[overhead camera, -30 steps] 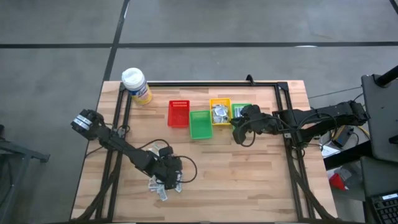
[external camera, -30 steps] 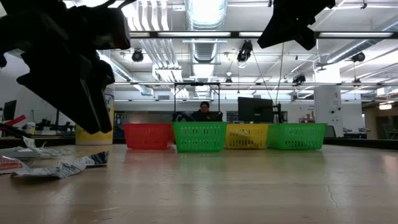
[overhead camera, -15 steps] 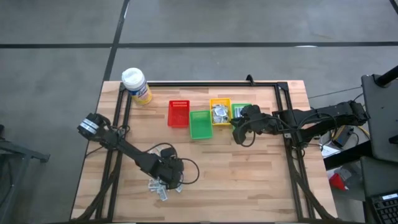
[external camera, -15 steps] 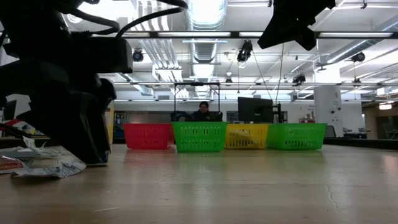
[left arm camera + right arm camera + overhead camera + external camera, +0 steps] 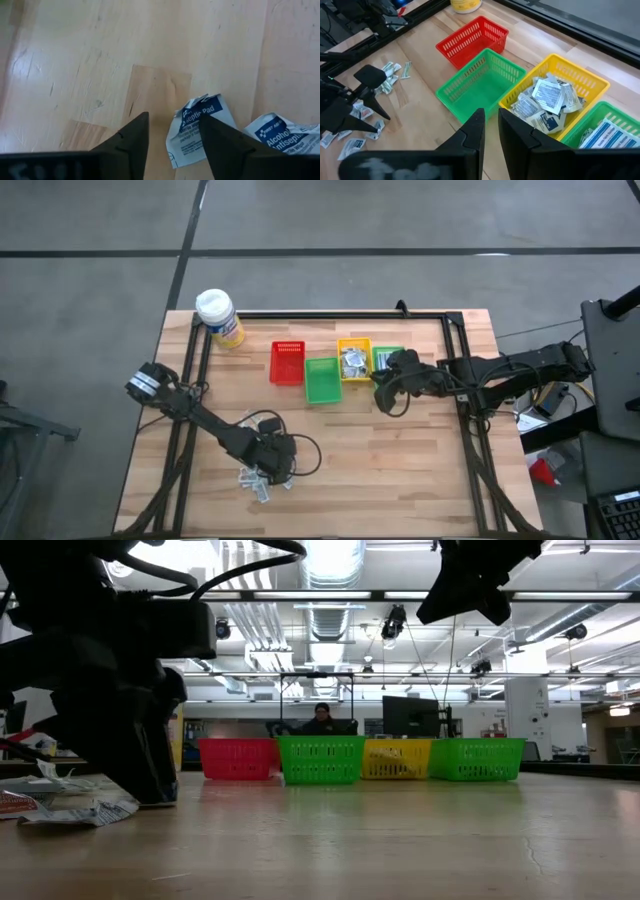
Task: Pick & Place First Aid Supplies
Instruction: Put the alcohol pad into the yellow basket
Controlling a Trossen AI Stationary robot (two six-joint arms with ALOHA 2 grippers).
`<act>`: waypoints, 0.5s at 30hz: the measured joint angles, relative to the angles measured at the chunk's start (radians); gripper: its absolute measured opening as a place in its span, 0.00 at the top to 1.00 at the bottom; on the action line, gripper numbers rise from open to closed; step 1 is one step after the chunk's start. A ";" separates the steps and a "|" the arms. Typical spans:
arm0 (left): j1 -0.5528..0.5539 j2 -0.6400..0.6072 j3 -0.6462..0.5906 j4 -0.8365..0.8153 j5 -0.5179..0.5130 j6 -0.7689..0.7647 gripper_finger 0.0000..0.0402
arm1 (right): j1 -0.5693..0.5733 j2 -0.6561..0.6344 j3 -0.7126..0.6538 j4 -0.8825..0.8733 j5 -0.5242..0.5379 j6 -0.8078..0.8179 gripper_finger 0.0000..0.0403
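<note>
Left hand is down on the table, fingers spread over an antiseptic pad packet in the loose pile; right hand hovers by the bins, fingers nearly together, holding nothing

Grey floor; ceiling ducts above a seated person.

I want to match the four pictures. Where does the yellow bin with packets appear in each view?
High view: the yellow bin sits upper centre, third in the row.
Low view: yellow bin, right of centre, between two green bins.
Left wrist view: not in it.
Right wrist view: yellow bin, right of centre, full of packets.
Shared landmark: the red bin ending the row.
</note>
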 joint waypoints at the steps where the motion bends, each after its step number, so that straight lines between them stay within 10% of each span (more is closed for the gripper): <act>1: 0.000 0.000 0.001 0.001 0.000 0.000 0.60 | 0.000 0.000 -0.004 0.000 0.000 0.002 0.87; 15: 0.024 0.001 0.001 0.014 -0.001 0.000 0.88 | 0.000 0.000 -0.040 0.004 -0.009 0.020 0.87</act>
